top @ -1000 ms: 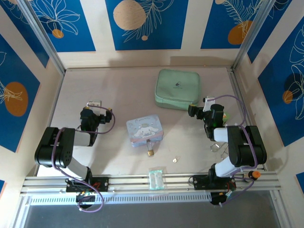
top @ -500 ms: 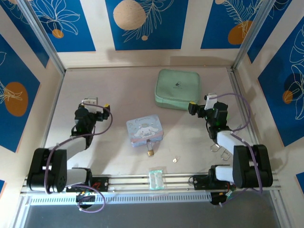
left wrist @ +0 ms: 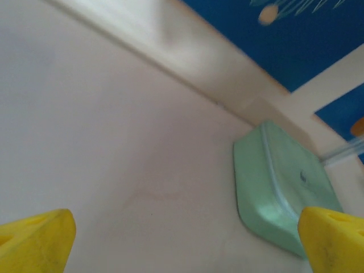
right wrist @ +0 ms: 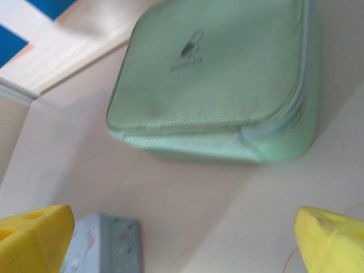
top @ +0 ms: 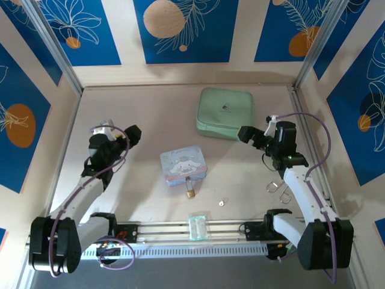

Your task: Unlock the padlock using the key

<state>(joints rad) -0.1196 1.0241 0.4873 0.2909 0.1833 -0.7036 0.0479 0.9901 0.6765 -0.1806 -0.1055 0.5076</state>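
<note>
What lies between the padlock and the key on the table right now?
Nothing. In the top external view, the stretch of table between the padlock and the key is bare, and the two lie apart.

Your left arm point(top: 75, 198): white links, black joint housings, black base. Left cable point(top: 122, 150): purple, looped along the arm.

Your right arm point(top: 307, 195): same white links, black joints and black base. Right cable point(top: 325, 129): purple, arcing off the wrist.

Your left gripper point(top: 117, 131) and right gripper point(top: 258, 127): black bodies, yellow wedge-shaped fingertips point(left wrist: 34, 242), each with a small moulded recess.
</note>
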